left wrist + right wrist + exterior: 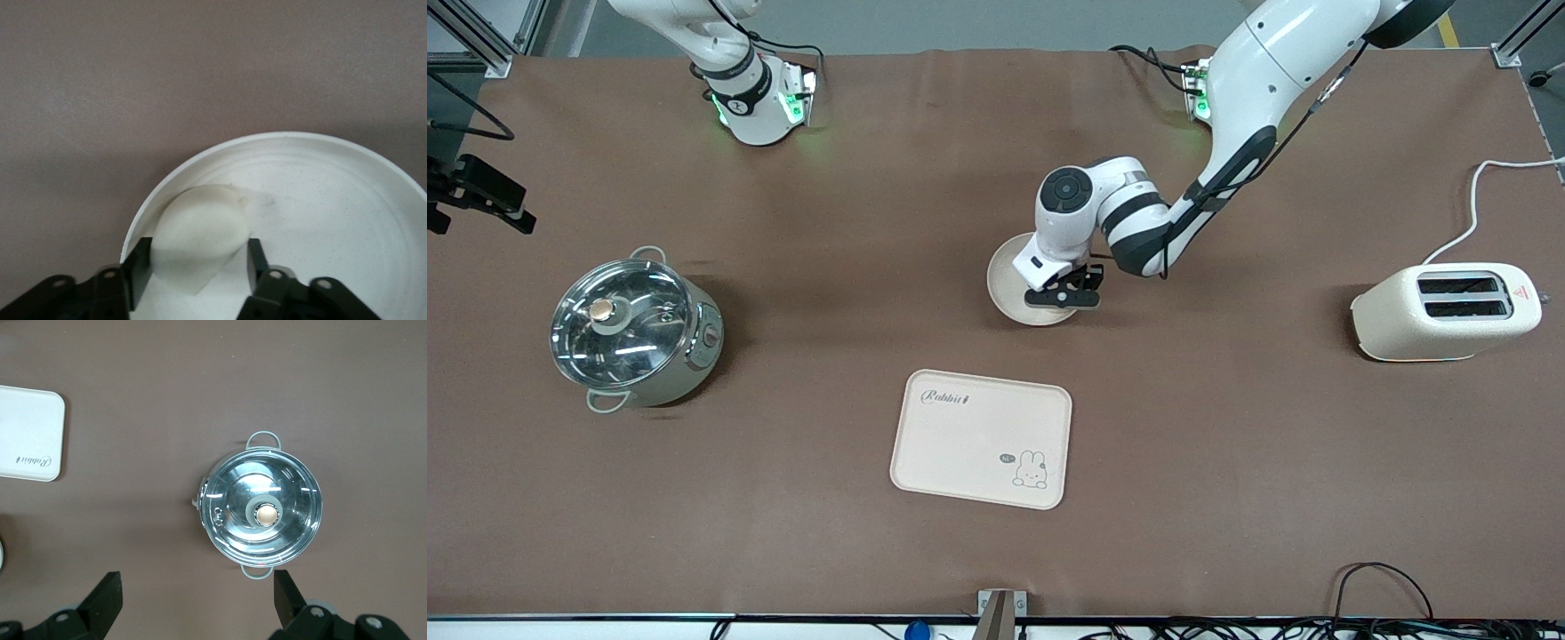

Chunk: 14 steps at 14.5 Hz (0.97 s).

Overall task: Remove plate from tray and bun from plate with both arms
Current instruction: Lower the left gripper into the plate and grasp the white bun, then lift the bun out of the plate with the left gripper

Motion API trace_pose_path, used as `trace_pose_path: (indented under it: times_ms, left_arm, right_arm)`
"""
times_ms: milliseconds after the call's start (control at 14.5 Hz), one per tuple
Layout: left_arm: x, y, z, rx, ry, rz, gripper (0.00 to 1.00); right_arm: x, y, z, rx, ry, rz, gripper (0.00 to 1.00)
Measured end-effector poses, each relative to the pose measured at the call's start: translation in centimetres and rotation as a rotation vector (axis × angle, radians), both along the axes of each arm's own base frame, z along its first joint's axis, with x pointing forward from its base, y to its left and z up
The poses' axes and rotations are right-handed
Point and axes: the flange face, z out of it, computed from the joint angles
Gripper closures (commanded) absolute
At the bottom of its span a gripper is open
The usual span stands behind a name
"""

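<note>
The plate [1016, 283] is already sitting off the tray [980, 438], resting on the bare brown surface [1227, 462] just above the tray in the middle of the front view, so the first half of the job looks done. The tray is lying empty in the lower centre of that view.

The bun [199, 237] is still lying on the plate, near its rim, at the lower left of the left wrist view. The left gripper [197, 272] is sitting down over it, its jaws bracketing the bun on both sides without visibly squeezing it. Lifting the bun clear is what remains.

The right gripper [197, 599] is waiting high over the lidded pot [261, 513], jaws spread wide and holding nothing.
</note>
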Motion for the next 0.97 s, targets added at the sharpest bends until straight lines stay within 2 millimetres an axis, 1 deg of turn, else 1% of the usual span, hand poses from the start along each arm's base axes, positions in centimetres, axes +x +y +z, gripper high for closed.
trace_pose_path:
  times_ms: [138, 207, 276, 621, 759, 897, 966]
  left_arm:
    - [-0.3, -0.3, 0.0, 0.000, 0.000, -0.005, 0.84]
    - [-0.3, -0.4, 0.0, 0.001, -0.003, -0.011, 0.95]
    - [-0.4, -0.4, 0.0, 0.003, -0.009, -0.018, 1.00]
    - [-0.3, -0.4, 0.1, 0.005, -0.016, -0.024, 1.00]
    - [0.1, -0.2, 0.2, 0.008, -0.017, -0.017, 1.00]
    - [0.9, 0.2, 1.0, 0.047, -0.015, -0.005, 1.00]
    - [1.2, 0.1, 1.9, 0.072, -0.007, 0.007, 1.00]
  right_arm:
    - [0.0, -0.6, 0.0, -0.006, -0.003, -0.011, 0.00]
    - [0.0, -1.0, 0.0, -0.006, -0.003, -0.017, 0.00]
    - [0.0, -1.2, 0.0, -0.006, -0.003, -0.021, 0.00]
    - [-0.1, -1.0, 0.0, -0.006, 0.002, -0.018, 0.00]
    - [-0.1, -1.0, 0.0, -0.006, 0.004, -0.018, 0.00]
    - [-0.1, -1.0, 0.0, -0.006, 0.003, -0.018, 0.00]
    - [-0.1, -1.0, 0.0, -0.006, 0.004, -0.018, 0.00]
